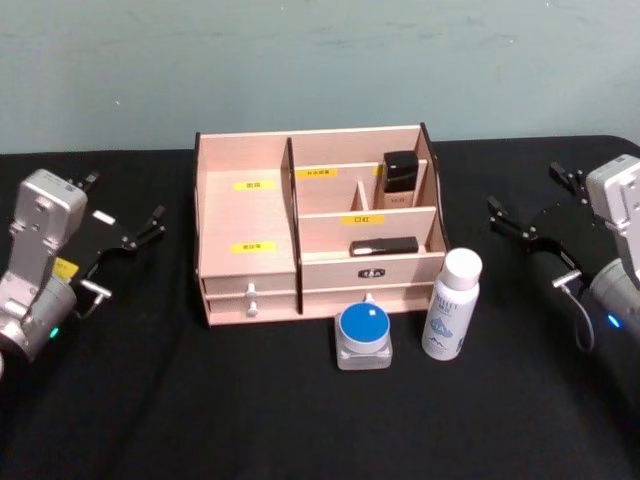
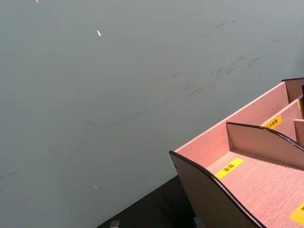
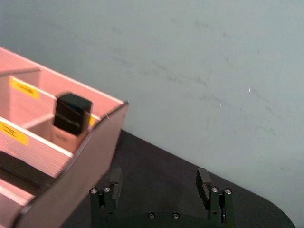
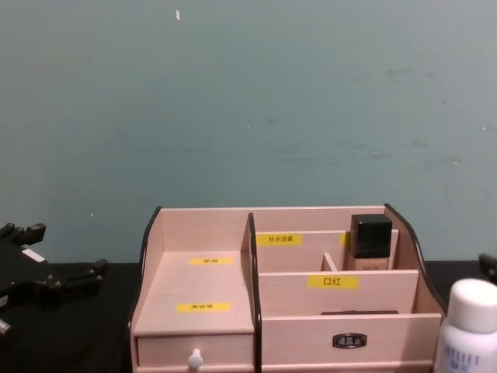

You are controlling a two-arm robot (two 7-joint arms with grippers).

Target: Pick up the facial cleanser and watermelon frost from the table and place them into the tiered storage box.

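Bottle (image 1: pixel 400 178), black-capped, inside tiered storage box (image 1: pixel 245 215)

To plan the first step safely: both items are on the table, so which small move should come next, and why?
Probably bring the right end effector, open and already moving on the right, toward the facial cleanser: it stands upright, free, nearest that arm. The left end effector, also open, can later take the watermelon frost.

Tiered storage box (image 1: pixel 245 215) pale wood w/ dark edges + yellow labels (image 1: pixel 254 185); facial cleanser (image 1: pixel 452 305) white, blue lettering; watermelon frost (image 1: pixel 363 335) frosted clear, blue lid; bottle (image 1: pixel 400 178) beige w/ black cap; table (image 1: pixel 200 400) black; wall (image 1: pixel 300 60) grey-green.
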